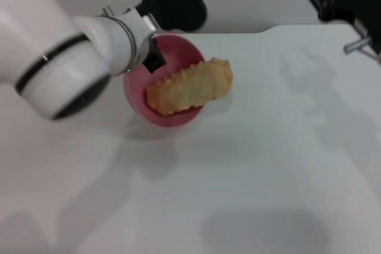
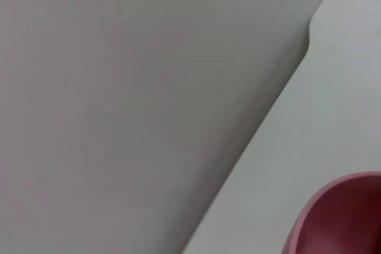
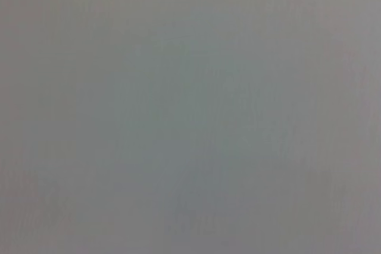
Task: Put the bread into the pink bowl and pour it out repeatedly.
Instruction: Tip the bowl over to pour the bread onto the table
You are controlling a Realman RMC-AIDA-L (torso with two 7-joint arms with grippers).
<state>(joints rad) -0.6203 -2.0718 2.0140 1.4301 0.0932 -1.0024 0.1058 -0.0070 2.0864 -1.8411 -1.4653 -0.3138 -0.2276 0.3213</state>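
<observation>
Bowl: from the head view I see the pink bowl (image 1: 172, 81) tipped toward the right, near the far edge of the white table (image 1: 268, 165), left of its middle.
Bread: the bread (image 1: 190, 87) lies across the bowl's lower rim, pale bumpy side up, one end inside, the other sticking out past the rim to the right.
Left gripper: my left gripper (image 1: 153, 57) is at the bowl's far left rim; a dark finger (image 1: 156, 61) touches it, and the rim is clamped.
Left wrist view: shows only a slice of the bowl's rim (image 2: 339, 218), the table's far edge and the grey floor beyond; no bread.
Right arm: moving above the far right corner of the table.
Right wrist view: plain grey, nothing to make out.
</observation>
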